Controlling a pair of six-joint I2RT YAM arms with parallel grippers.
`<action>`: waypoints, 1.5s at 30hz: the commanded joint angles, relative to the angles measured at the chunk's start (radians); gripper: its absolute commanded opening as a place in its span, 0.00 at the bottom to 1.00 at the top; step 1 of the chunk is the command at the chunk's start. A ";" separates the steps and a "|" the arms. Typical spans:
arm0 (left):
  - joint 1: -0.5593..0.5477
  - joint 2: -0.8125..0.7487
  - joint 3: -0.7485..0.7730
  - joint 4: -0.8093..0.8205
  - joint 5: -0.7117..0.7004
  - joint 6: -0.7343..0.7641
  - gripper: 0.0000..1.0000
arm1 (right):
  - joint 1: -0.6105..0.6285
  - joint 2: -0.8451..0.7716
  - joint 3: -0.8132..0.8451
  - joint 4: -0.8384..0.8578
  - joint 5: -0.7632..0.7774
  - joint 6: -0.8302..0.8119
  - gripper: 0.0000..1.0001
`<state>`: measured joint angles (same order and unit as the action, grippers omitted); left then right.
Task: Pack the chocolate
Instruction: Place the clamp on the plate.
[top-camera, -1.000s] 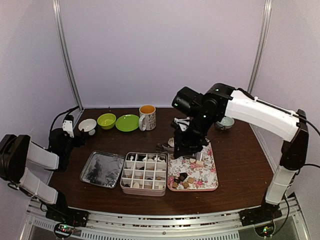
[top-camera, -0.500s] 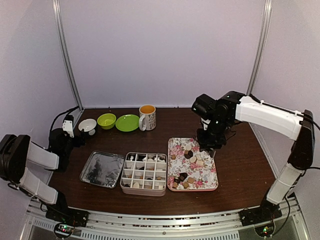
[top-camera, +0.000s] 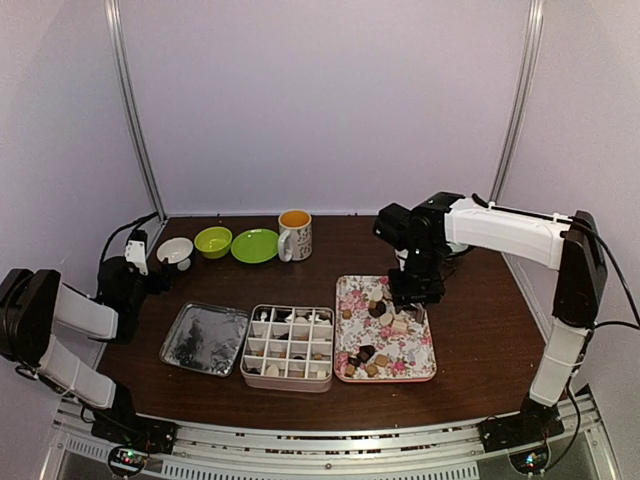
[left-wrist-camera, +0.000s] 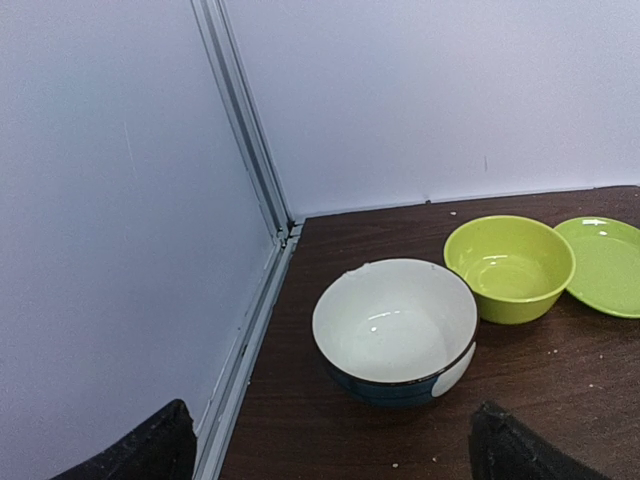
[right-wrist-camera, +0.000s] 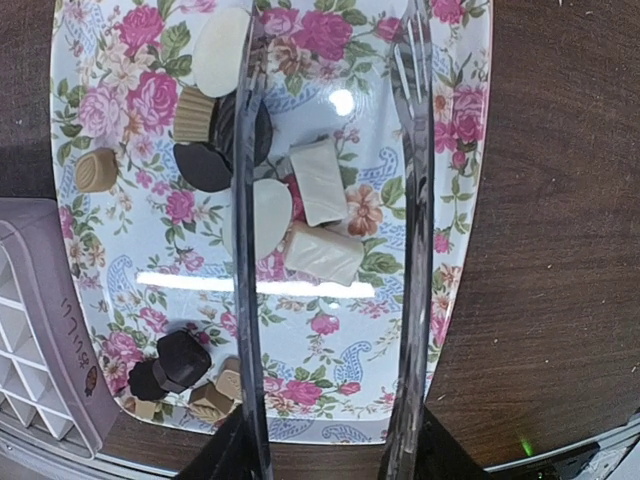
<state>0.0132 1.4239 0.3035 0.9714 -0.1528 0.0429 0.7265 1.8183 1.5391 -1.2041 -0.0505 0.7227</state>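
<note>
Finds the chocolate loose on the pink floral tray — cream, tan and dark pieces clustered at its far end, more at its near left corner, and a few in cells of the divided box just left of it. Shows the right claw clamped on thin metal tongs above the far cluster, arms spread, one crossing a dark and a cream piece. Leaves the left claw gaping wide at the tabletop's left edge — facing a white bowl beside a green bowl.

One pink floral rectangular tray on dark brown wooden table, bearing small dark, tan and cream-white chocolate pieces; thin metal tongs, arms spread, above.
</note>
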 joint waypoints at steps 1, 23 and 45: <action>0.007 0.001 0.022 0.053 -0.001 -0.006 0.98 | -0.005 0.032 -0.008 -0.045 -0.031 -0.039 0.49; 0.006 0.001 0.022 0.052 -0.001 -0.006 0.98 | -0.031 0.122 -0.013 -0.030 -0.090 -0.078 0.79; 0.006 0.000 0.022 0.052 -0.002 -0.006 0.98 | -0.033 -0.191 0.012 0.216 0.149 -0.306 0.78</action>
<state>0.0132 1.4239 0.3035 0.9718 -0.1528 0.0429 0.6891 1.6955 1.5883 -1.1324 0.0067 0.4377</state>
